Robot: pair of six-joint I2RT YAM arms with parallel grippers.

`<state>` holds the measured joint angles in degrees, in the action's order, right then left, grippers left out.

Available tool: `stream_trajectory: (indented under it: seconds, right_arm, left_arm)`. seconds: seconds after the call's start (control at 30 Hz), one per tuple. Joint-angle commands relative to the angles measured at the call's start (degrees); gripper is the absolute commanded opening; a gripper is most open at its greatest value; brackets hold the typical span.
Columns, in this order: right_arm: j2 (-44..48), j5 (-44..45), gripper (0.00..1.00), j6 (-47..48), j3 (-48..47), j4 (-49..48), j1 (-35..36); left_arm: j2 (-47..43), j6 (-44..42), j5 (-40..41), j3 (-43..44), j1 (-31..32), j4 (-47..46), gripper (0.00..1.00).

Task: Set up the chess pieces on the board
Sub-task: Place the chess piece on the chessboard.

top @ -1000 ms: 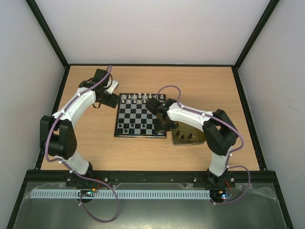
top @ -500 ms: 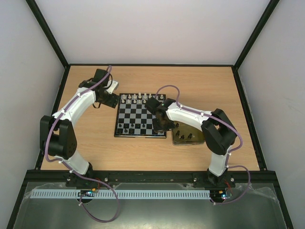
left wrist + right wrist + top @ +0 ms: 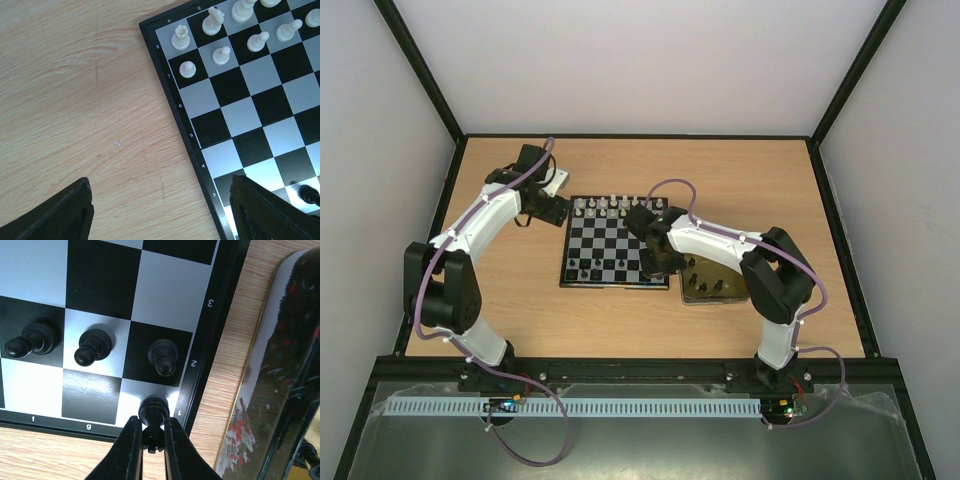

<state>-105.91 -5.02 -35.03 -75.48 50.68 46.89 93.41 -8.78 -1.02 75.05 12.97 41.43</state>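
The board (image 3: 610, 245) of black and silver checks lies mid-table. White chessmen (image 3: 610, 207) line its far side, and several show in the left wrist view (image 3: 220, 37). Black chessmen (image 3: 595, 267) stand along its near side. My right gripper (image 3: 151, 440) is shut on a black rook (image 3: 153, 417), whose base rests on the silver corner square h1. Three black pawns (image 3: 95, 346) stand on row 2 just beyond it. My left gripper (image 3: 160, 212) is open and empty over bare wood just off the board's far left corner (image 3: 548, 205).
A metal tin (image 3: 712, 283) with a yellow-lined rim lies right of the board, black pieces inside; its wall shows in the right wrist view (image 3: 280, 365). One black piece (image 3: 309, 194) stands by my left gripper's right finger.
My right arm has shifted slightly left and lower over the board's near right corner. The left arm has not moved.
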Motion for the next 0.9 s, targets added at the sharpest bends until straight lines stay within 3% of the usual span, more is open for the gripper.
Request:
stream_trajectory:
  seconds: [0.0,0.37,0.87]
  right_arm:
    - [-1.25,1.83,0.1,0.31,-2.14,0.76,0.38]
    - [-1.14,2.2,0.17,0.32,-3.15,1.61,0.37]
    - [-0.8,1.2,0.14,-0.12,-1.41,0.58,0.36]
  left_arm:
    - [0.15,-0.02,0.25,-0.44,0.3,-0.02,0.75]
    - [0.1,-0.11,0.32,-0.35,0.3,0.06,0.76]
    - [-0.31,-0.1,0.4,-0.67,0.3,-0.02,0.75]
